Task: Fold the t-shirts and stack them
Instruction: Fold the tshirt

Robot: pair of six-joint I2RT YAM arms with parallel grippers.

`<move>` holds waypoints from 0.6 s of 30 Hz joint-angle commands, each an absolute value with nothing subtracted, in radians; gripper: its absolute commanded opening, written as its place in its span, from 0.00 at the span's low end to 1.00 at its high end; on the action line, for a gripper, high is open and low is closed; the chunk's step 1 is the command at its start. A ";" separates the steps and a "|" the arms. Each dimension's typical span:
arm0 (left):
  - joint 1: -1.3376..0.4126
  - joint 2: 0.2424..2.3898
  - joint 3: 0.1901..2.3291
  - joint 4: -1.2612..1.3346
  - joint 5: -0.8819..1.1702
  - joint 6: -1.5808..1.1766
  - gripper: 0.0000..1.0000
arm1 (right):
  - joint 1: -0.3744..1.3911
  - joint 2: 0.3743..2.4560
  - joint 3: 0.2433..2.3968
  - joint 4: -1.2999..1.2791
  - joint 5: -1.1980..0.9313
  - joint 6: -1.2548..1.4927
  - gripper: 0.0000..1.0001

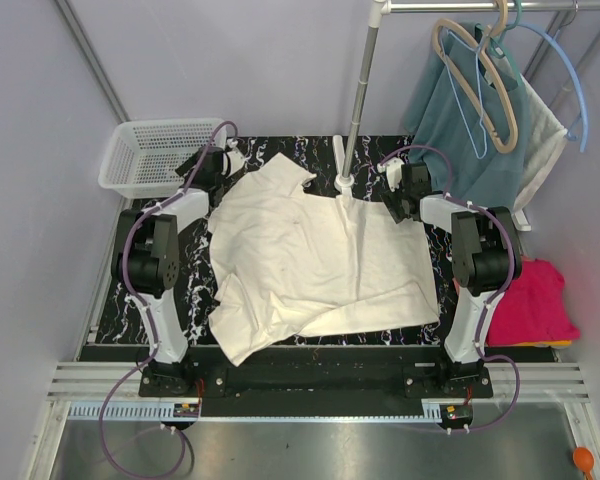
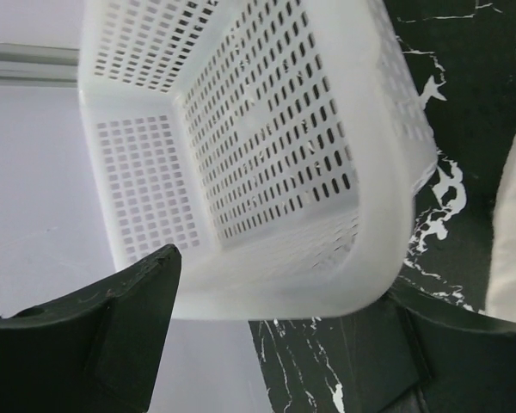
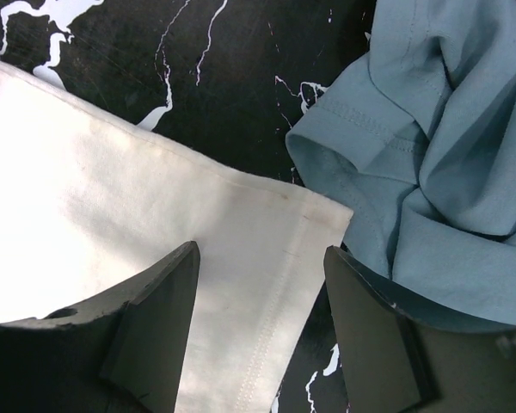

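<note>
Right wrist view: the right arm (image 1: pixel 485 255) stretches to the cream t-shirt (image 3: pixel 112 224), its jaws gaping empty over the hem corner. The teal garment (image 3: pixel 447 172) lies just beside that corner, so closing here could snag teal cloth too. The left arm (image 1: pixel 155 250) extends past the shirt's far-left sleeve, jaws spread empty toward the basket (image 2: pixel 267 155). The shirt sprawls rumpled on the desk (image 3: pixel 241 77).

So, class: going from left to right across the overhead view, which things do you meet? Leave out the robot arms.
White basket → cream t-shirt → pink t-shirt. The teal garment on hangers overlaps both shirts sideways, so it is left out.
</note>
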State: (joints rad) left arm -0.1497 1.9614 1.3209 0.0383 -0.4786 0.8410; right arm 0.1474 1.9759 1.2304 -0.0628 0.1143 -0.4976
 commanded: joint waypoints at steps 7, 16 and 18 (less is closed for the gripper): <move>-0.155 1.792 1.321 0.013 -0.424 0.784 0.76 | 0.146 1.948 1.197 -0.109 0.124 -0.511 0.69; -0.284 1.736 1.305 -0.104 -0.302 0.721 0.80 | 0.144 1.953 1.195 -0.104 0.132 -0.517 0.69; -0.314 1.736 1.307 -0.107 -0.278 0.716 0.82 | 0.146 1.951 1.192 -0.104 0.132 -0.518 0.69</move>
State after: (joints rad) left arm -0.2527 1.7794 1.3022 -0.0971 -0.3573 0.7464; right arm 0.1474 1.9697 1.2224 -0.0628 0.1146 -0.5011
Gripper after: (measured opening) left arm 0.804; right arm 0.687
